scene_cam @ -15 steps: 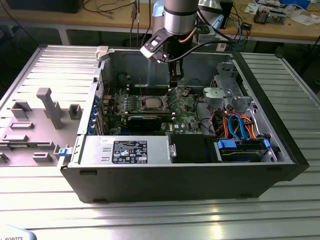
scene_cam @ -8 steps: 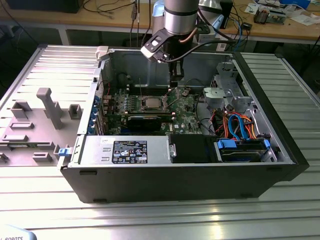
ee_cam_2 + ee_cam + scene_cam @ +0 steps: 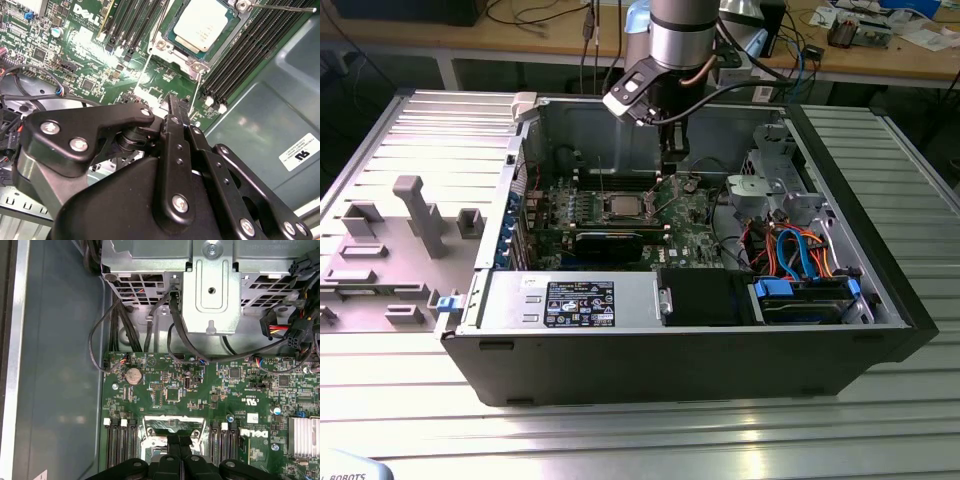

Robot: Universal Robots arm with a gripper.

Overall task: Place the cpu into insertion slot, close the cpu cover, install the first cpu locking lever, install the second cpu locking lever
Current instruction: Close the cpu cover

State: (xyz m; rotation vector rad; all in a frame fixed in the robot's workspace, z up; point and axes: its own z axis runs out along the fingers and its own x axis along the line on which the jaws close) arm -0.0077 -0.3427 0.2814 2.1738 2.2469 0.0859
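Silver cpu [image 3: 202, 22] sits in the insertion slot [image 3: 161, 45], and my black claw [image 3: 172, 104] hangs just beside it, pressed tightly together.

White lettering [image 3: 92, 17] marks the green motherboard [image 3: 75, 55]; a printed label [image 3: 300, 152] sits on the case wall [image 3: 260, 100]; a printed sticker [image 3: 580, 303] is on the power supply [image 3: 510, 295].

One computer case [image 3: 720, 345] lies on the desk [image 3: 620, 430] and holds one green motherboard [image 3: 165, 390]. On that board is one insertion slot [image 3: 165, 45], with one cpu [image 3: 205, 25] seated in it. Two banks of memory slots [image 3: 120, 445] flank the insertion slot, one on each side. Near it lie one coin battery [image 3: 133, 375] and one finned heatsink [image 3: 305, 435], and well apart from it stands one drive cage [image 3: 210, 285]. One hand [image 3: 178, 439] hangs over the slot.
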